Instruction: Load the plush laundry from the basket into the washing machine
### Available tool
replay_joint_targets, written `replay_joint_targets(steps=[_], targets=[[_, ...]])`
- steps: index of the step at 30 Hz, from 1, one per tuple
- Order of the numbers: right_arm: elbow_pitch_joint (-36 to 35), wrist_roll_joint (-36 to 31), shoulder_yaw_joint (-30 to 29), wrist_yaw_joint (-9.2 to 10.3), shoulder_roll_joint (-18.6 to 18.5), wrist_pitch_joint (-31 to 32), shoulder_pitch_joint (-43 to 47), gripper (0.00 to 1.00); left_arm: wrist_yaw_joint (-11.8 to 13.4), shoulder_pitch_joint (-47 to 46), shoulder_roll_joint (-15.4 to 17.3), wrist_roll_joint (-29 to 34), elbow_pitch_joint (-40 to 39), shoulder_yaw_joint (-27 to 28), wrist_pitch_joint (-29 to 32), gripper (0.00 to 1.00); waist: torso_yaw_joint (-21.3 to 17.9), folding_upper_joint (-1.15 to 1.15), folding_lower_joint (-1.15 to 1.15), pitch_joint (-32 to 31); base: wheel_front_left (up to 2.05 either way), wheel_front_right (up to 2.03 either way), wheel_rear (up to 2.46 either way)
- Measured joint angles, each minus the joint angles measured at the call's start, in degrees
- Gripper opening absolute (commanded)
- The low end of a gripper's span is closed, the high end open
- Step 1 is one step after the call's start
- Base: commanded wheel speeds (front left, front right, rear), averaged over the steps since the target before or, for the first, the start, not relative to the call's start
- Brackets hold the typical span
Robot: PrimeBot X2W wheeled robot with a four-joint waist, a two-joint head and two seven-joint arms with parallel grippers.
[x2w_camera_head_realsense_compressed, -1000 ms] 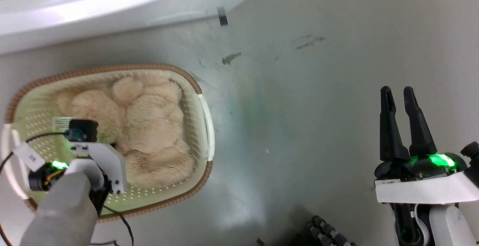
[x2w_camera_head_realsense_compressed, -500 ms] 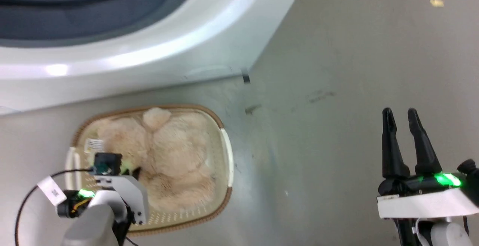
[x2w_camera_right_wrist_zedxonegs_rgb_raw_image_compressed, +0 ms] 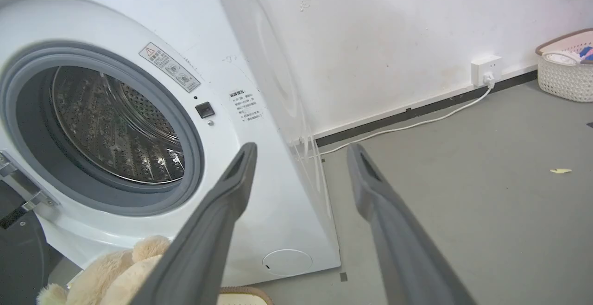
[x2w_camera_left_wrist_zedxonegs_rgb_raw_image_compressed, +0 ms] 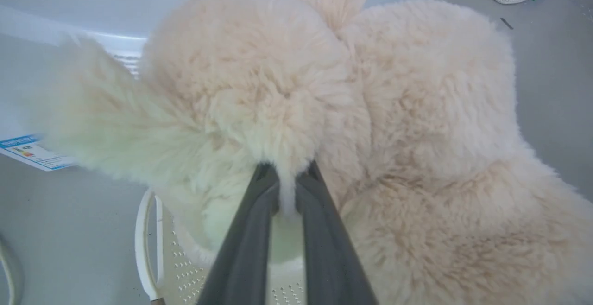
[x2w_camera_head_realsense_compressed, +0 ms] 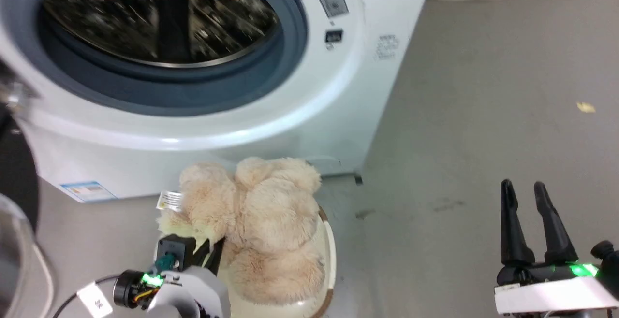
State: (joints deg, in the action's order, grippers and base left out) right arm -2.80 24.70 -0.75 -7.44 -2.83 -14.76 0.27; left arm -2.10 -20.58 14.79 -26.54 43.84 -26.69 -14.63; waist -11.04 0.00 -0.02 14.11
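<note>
The cream plush laundry (x2w_camera_head_realsense_compressed: 261, 216) hangs lifted, its lower part still over the basket (x2w_camera_head_realsense_compressed: 330, 255) on the floor. My left gripper (x2w_camera_head_realsense_compressed: 213, 252) is shut on a tuft at the bundle's near left side; in the left wrist view the fingers of the left gripper (x2w_camera_left_wrist_zedxonegs_rgb_raw_image_compressed: 288, 175) pinch fur of the plush laundry (x2w_camera_left_wrist_zedxonegs_rgb_raw_image_compressed: 394, 110) above the basket (x2w_camera_left_wrist_zedxonegs_rgb_raw_image_compressed: 148, 244). Just behind stands the washing machine (x2w_camera_head_realsense_compressed: 338, 91) with its steel drum (x2w_camera_head_realsense_compressed: 159, 18) showing in the open mouth. My right gripper (x2w_camera_head_realsense_compressed: 524, 197) stands open over bare floor to the right, and the right gripper (x2w_camera_right_wrist_zedxonegs_rgb_raw_image_compressed: 301, 156) points toward the washing machine (x2w_camera_right_wrist_zedxonegs_rgb_raw_image_compressed: 259, 87).
The washer's open door (x2w_camera_head_realsense_compressed: 14, 178) stands at the far left edge. Against the wall to the right are a wall socket (x2w_camera_right_wrist_zedxonegs_rgb_raw_image_compressed: 485, 69) with a white cable and another laundry basket (x2w_camera_right_wrist_zedxonegs_rgb_raw_image_compressed: 563, 71). A yellow scrap (x2w_camera_head_realsense_compressed: 586, 108) lies on the grey floor.
The head camera has swung up from the floor to the washer's front. My left gripper has risen with the plush, which lay flat in the basket before. The right gripper has risen too, still open.
</note>
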Motion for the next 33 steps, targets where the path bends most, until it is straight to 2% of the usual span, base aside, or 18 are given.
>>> replay_joint_targets(steps=[9,14,16,22,28,33], targets=[[0.0,-1.1,-0.7,0.0,0.0,0.0,1.9,1.0,0.5,7.6,-0.5,10.3,-20.1,7.8,0.0,0.0,4.0,0.0,0.0,-6.2,0.0,0.0,0.0],[-1.0,-1.1,-0.4,0.0,0.0,0.0,1.9,1.0,-0.3,8.8,-1.5,14.5,-31.9,14.2,0.0,0.0,4.6,0.0,0.02,-5.3,0.0,0.0,0.0],[-1.2,-1.1,-0.3,0.0,0.0,0.0,1.9,1.0,-0.9,8.4,-1.8,15.1,-34.2,15.6,0.0,0.0,4.4,0.0,0.02,-4.2,0.0,0.0,0.0],[-2.1,-1.0,0.3,0.0,0.0,0.0,0.1,1.0,-2.9,0.8,-1.0,15.2,-34.8,20.4,0.0,0.0,3.3,0.0,0.02,0.6,0.0,0.0,0.0],[-3.0,0.1,1.0,0.0,0.0,0.0,-3.2,1.0,-4.2,-12.7,4.0,15.3,-28.3,21.2,0.0,0.0,1.3,0.0,0.03,7.4,0.0,0.0,0.0],[-4.7,2.3,1.2,0.0,0.0,0.0,-7.0,1.0,-4.7,-26.0,8.9,15.8,-22.7,20.5,2.7,0.0,-1.1,0.0,0.03,14.0,0.0,0.0,0.0]])
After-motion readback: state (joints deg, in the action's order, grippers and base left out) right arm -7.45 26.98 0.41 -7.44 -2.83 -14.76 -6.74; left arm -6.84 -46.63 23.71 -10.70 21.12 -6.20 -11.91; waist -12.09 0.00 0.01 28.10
